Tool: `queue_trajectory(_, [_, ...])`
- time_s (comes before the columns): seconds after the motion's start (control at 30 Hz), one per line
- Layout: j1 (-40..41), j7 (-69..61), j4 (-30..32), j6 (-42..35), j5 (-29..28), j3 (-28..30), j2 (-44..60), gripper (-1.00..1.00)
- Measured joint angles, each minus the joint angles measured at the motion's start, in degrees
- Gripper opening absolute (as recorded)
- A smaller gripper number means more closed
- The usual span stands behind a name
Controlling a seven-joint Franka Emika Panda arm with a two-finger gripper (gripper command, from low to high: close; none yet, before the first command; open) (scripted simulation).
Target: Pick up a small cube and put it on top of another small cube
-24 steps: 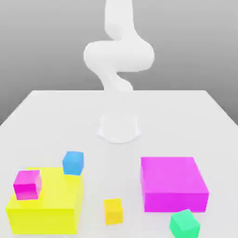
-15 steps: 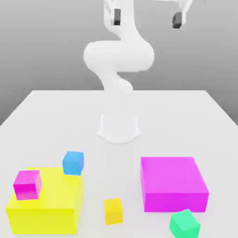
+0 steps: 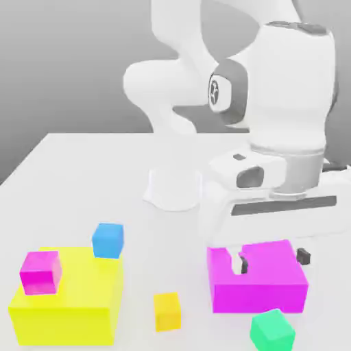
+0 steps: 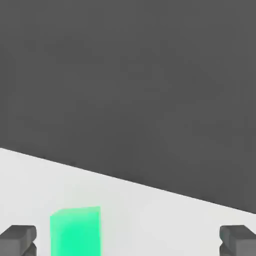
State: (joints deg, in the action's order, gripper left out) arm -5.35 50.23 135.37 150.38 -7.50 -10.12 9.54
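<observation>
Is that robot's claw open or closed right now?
Open. In the hand view the gripper has its two dark fingertips far apart, with the green cube between them, untouched on the table.

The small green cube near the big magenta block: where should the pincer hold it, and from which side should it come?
Probably from above, closing on two opposite vertical faces. The small green cube sits alone on the table, just in front of the big magenta block and turned a little relative to it, so the pincer, open wide, should align with the cube's faces.
</observation>
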Motion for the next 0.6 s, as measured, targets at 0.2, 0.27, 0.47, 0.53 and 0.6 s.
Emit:
queue_trajectory(0.2, [-2.33,1.12,-0.36,6.19,-1.69,0.37,12.36,0.0])
queue_trajectory(0.27, [-3.43,2.19,-1.19,9.36,-3.11,1.71,16.52,0.0])
queue_trajectory(0.47, [-3.79,2.52,-1.44,10.33,-3.55,2.15,17.73,-1.0])
queue_trajectory(0.53, [-3.74,2.49,-1.41,10.22,-3.51,2.08,17.61,-1.0])
queue_trajectory(0.6, [-2.9,1.59,-0.73,7.74,-2.32,0.99,14.45,-1.0])
